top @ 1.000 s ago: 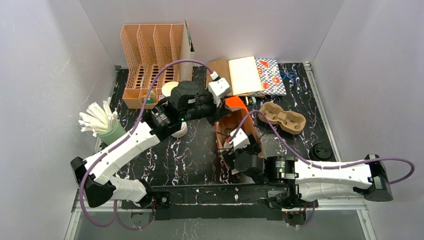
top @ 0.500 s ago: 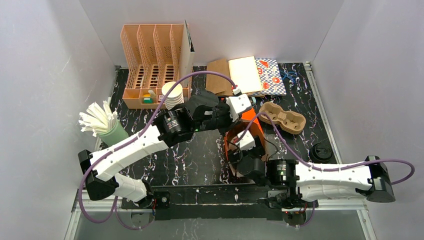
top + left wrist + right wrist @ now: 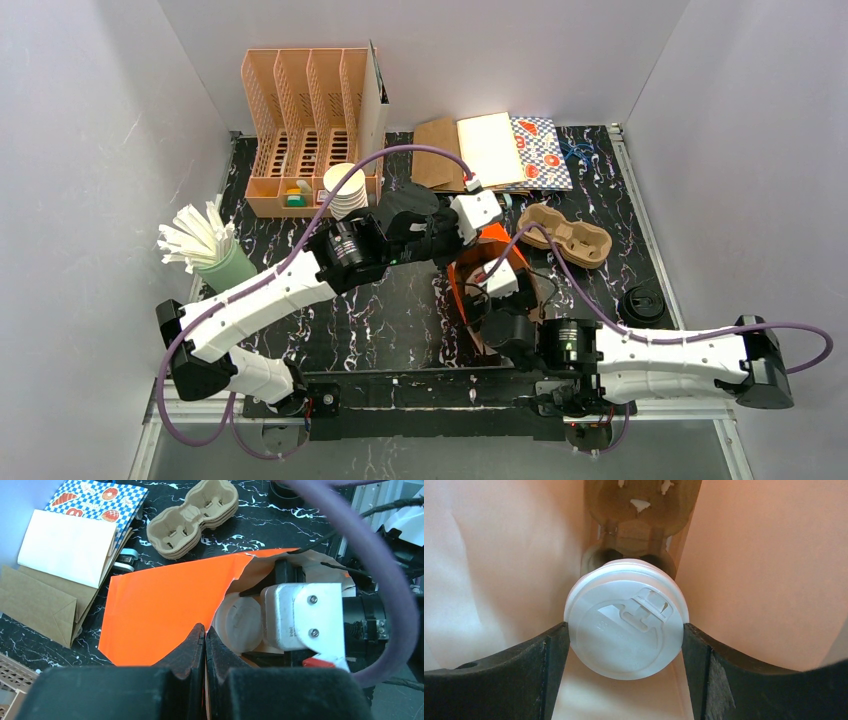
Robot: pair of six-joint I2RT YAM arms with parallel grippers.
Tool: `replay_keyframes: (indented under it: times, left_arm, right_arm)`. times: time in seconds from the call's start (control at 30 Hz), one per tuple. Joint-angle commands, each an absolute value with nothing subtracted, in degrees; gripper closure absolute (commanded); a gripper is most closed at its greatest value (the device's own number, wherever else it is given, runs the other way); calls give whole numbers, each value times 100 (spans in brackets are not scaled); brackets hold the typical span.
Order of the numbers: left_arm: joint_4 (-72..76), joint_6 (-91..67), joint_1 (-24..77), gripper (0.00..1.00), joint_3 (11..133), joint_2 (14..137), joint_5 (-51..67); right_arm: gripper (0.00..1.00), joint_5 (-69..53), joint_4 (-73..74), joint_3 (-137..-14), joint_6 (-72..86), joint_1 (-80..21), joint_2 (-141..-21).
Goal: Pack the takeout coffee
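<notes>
R gripper (image 3: 625, 630) has jaws set wide, gripping the white-lidded cup (image 3: 621, 645) deep inside the orange bag (image 3: 160, 605), w/ L gripper (image 3: 205, 634) pinched shut on bag's rim: if L slips, paper folds in & cup could miss its carrier (image 3: 644, 505) hole, tipping.

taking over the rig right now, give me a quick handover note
left hand: shut, pinching the rim of the orange bag to hold it open.
right hand: inside the bag, closed on the sides of the white-lidded cup, above a pulp carrier at the bag's bottom.
low black round thing: on the table at the right, not held.
Done: carrier in the bag, first cup lowered in; I cannot tell if it is seated.
Left: seat and release that cup, then withdraw.
</notes>
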State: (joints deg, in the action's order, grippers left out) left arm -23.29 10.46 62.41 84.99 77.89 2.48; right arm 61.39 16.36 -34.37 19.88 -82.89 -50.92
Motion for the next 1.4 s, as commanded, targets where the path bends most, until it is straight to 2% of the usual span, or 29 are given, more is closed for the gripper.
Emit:
replay_keyframes:
  times: [0.0,0.43,0.77,1.37]
  left_arm:
    - [-2285,1090,6274,100,8540,7425,232]
    - [-1661,945,6267,100,7960,7164,588]
    - [-1652,794,6267,100,7984,7232,940]
    - [-1748,712,6267,100,8153,7327,658]
  right_arm:
    - [71,6348,1794,-3758,2283,-8268,-5327]
    - [69,6334,1157,-3697,1952,-8217,-5888]
    - [69,5740,496,-3513,1487,-7792,-5836]
    - [69,5856,656,-3652,1320,-7748,-6329]
